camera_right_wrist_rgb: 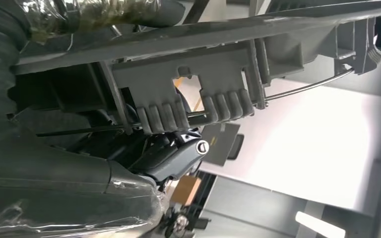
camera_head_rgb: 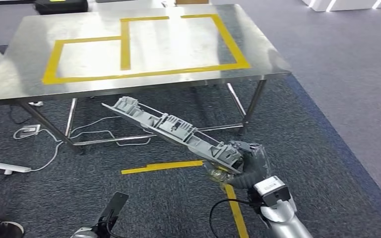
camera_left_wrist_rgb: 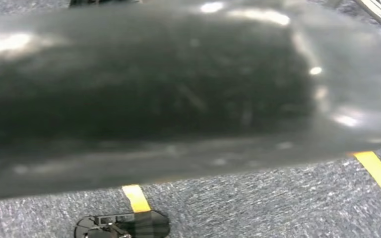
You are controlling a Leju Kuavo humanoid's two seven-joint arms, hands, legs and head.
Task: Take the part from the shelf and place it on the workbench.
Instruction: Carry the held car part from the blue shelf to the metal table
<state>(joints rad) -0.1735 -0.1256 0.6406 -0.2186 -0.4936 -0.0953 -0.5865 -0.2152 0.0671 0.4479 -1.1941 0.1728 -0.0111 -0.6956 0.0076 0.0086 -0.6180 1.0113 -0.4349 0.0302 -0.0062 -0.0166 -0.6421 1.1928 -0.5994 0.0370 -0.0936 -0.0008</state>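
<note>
Right hand (camera_head_rgb: 245, 161) grips the long grey part (camera_head_rgb: 171, 128) at its near end; the part slants up and left, in the air before the workbench (camera_head_rgb: 25, 69). Left hand's state: cannot tell.

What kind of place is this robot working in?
Probably a workshop or robot test floor: a stainless steel workbench marked with yellow tape, grey carpet with taped lines, and loose cables underneath.

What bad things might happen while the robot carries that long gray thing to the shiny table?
The right hand grips the long gray plastic part at one end only, so it may tip or slip out. Its far end hangs lower than the steel workbench, so it might bump the edge. White cables on the carpet could snag the robot's feet.
</note>
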